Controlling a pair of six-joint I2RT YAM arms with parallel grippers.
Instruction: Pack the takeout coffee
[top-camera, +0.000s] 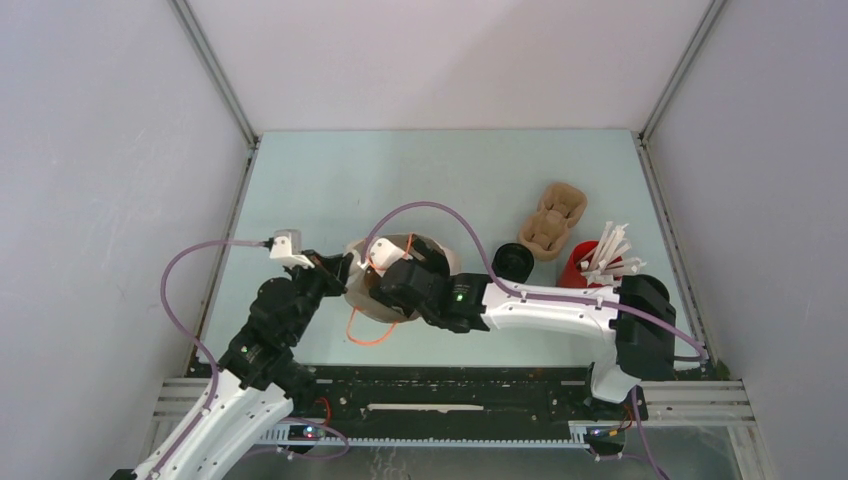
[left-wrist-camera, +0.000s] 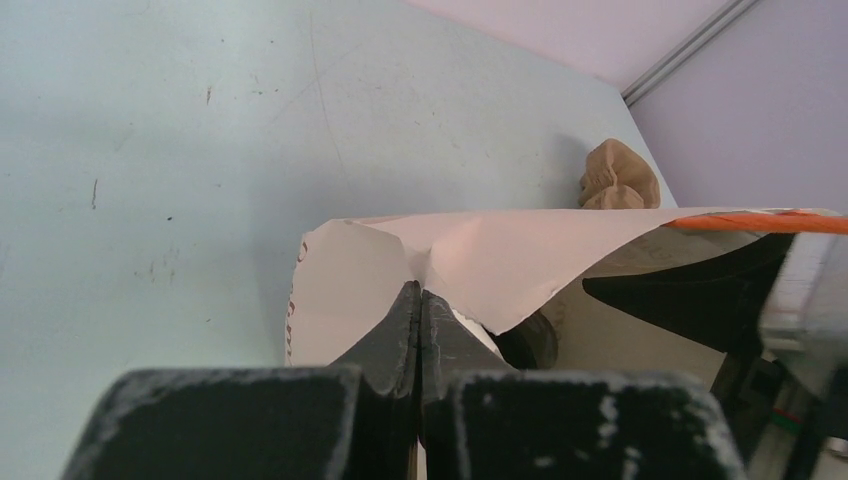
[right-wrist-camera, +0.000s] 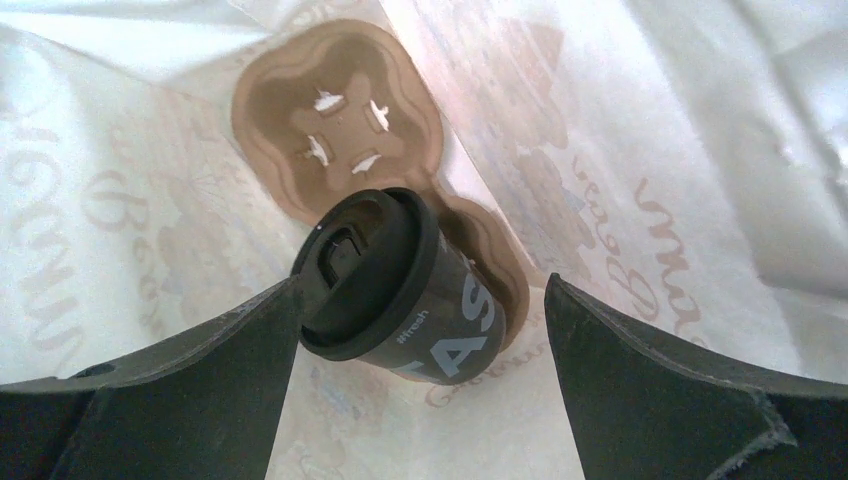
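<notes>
The black lidded takeout coffee cup already sits in a brown pulp carrier inside the white paper bag, left gripper clamped on its rim, right gripper spread around the cup; another black cup stands outside on the tabletop

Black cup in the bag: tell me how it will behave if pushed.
The black cup seems to lean in the carrier, so a push may tip it. Its round wall would probably let it roll.

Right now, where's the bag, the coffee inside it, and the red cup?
bag (left-wrist-camera: 500, 250): left wrist view, its folded edge.
coffee (right-wrist-camera: 365, 270): right wrist view, its lid.
red cup (top-camera: 574, 272): top view, its side wall.
</notes>
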